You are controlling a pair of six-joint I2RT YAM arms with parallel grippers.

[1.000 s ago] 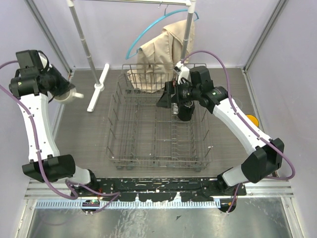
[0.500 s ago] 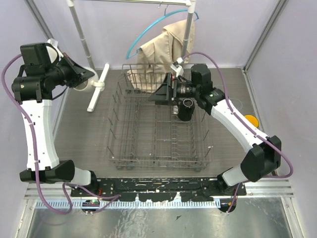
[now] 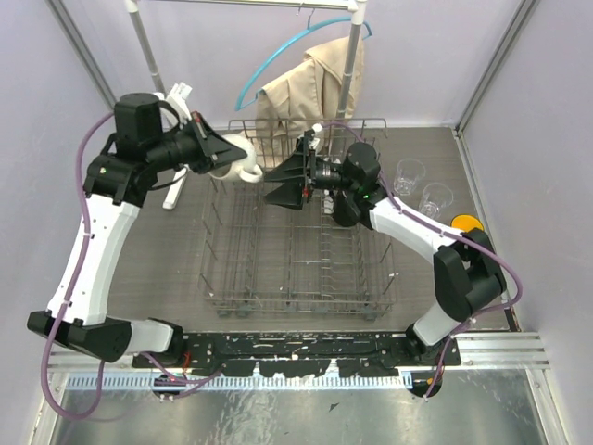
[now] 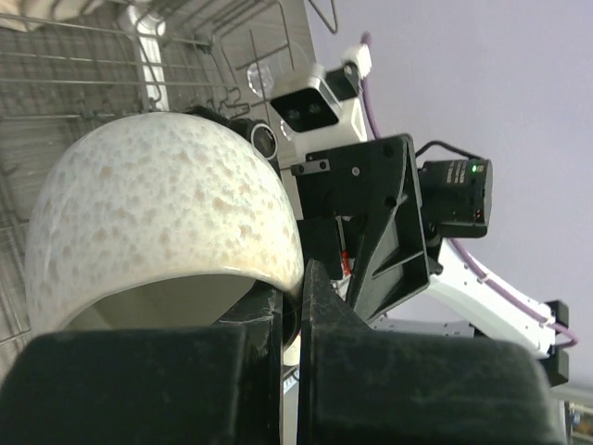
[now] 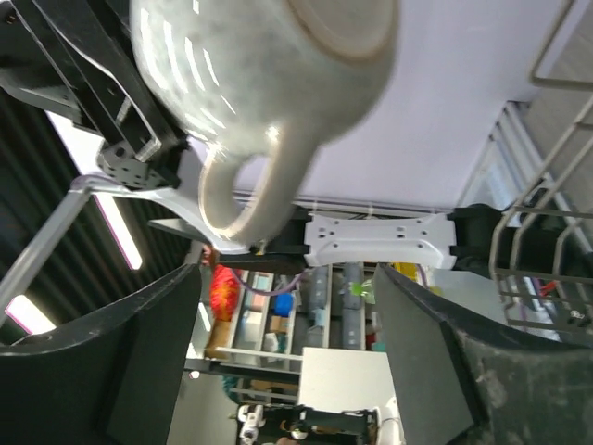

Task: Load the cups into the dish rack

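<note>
Holding white mug (image 3: 232, 158) by its rim: left gripper (image 3: 215, 152) fingers clenched on the wall, mug aloft over the far-left corner of the dish rack (image 3: 211, 271). Handle faces the right gripper (image 3: 275, 185), whose fingers are spread, empty, just beside it. Likely a handover. Seat the right fingers on the mug handle before the left releases. Black mug (image 3: 346, 211) sits in the rack.
</note>
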